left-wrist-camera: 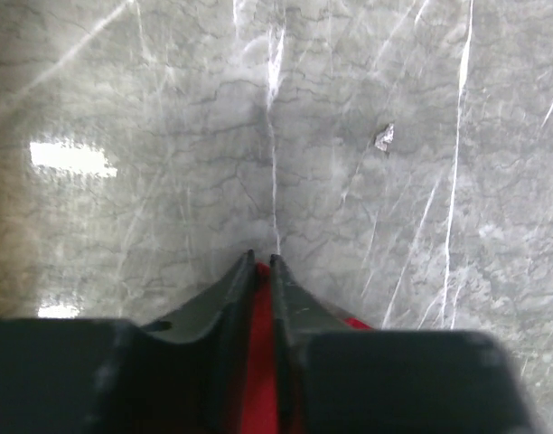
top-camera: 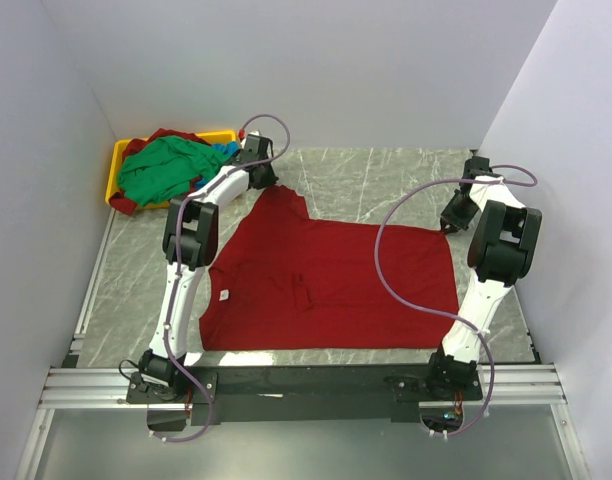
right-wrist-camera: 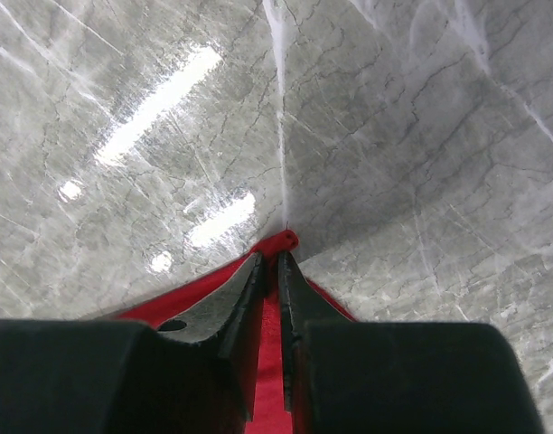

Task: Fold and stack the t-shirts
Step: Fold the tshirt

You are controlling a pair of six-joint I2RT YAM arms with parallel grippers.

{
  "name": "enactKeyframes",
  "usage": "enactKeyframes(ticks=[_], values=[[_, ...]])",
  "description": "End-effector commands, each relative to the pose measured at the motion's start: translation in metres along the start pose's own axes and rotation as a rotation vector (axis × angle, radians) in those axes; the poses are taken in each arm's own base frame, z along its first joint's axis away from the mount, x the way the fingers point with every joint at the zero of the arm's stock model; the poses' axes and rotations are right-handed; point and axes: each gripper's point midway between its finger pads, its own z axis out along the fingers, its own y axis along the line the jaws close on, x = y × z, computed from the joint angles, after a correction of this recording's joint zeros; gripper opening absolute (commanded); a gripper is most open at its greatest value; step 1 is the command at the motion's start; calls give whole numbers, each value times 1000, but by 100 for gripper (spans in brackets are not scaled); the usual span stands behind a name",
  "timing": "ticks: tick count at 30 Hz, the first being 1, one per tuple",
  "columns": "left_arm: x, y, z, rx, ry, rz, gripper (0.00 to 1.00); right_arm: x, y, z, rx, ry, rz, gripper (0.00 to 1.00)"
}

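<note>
I have both claws pinched on the deep red t-shirt (top-camera: 326, 290), which lies spread flat on the bench (top-camera: 386, 170). The left claw (left-wrist-camera: 263, 264) is closed to a sliver on the far left corner of the cloth, and the right claw (right-wrist-camera: 273, 256) likewise on the far right corner. Each bite looks thin, right at the edge. My worry is that a corner slips out when I draw the far edge toward me, or that one side leads and the fold goes skewed. The purple cable (top-camera: 384, 262) droops over the shirt and the left arm (top-camera: 191, 235) crosses its neck side; either could snag the fold. The yellow tray (top-camera: 116, 165), holding a green t-shirt (top-camera: 161, 172) and others, sits near the left claw.
</note>
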Motion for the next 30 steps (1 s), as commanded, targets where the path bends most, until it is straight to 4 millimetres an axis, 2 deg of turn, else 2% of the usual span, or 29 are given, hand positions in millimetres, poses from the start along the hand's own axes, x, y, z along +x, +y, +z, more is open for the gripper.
enactKeyframes(ticks=[1,7,11,15,18,22,26,27,30], values=[[8,-2,-10,-10,38,22,14,-5,-1,-9,-8,-32,5,16],[11,4,-9,-31,45,21,0,-8,2,-12,-12,-34,-6,12],[6,6,-11,-49,30,29,0,-7,5,-13,-14,-34,-12,9],[-18,-2,-24,-36,-34,29,0,-7,11,-17,-36,-25,-9,6],[-45,-13,-40,13,-96,21,1,-14,15,-24,-49,-42,-3,0],[-76,-14,-58,71,-149,-14,0,-30,23,-36,-71,-75,-4,0],[-81,-18,-58,143,-138,-18,0,-43,30,-44,-80,-95,-13,0],[-86,-19,-58,147,-145,-15,0,-52,34,-50,-89,-116,-14,0],[-96,-21,-58,169,-154,-30,0,-57,37,-49,-87,-109,-20,0]])
